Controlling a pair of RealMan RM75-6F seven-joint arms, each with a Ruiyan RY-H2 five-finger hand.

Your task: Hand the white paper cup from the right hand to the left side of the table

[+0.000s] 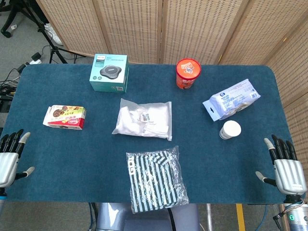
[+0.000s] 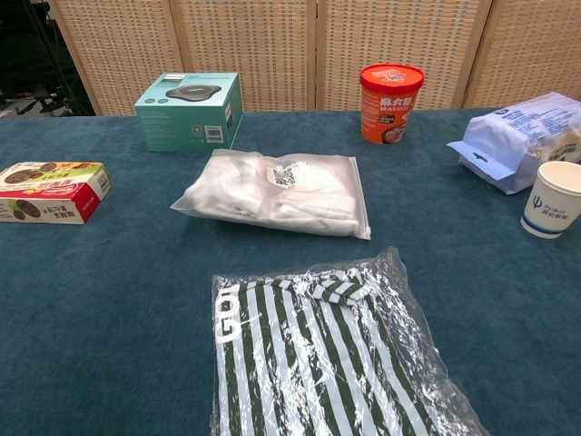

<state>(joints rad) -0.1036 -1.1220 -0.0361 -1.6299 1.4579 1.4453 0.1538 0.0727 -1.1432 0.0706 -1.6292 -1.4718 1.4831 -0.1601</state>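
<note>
A white paper cup [image 1: 230, 130] with a small blue logo stands upright on the right side of the blue table [image 1: 57, 159]; the chest view shows the cup [image 2: 552, 199] at its right edge. My right hand [image 1: 285, 163] hovers at the table's front right corner, fingers spread, holding nothing, a short way in front and right of the cup. At the front left edge my left hand [image 1: 10, 155] is open too, fingers apart and empty. Neither hand appears in the chest view.
A white-blue pouch [image 1: 231, 99] lies just behind the cup. A red tub [image 1: 187, 73] and a teal box [image 1: 109, 72] stand at the back. A snack box [image 1: 65, 117] sits left; a white bag [image 1: 143, 118] and a striped bag [image 1: 155, 178] lie in the middle.
</note>
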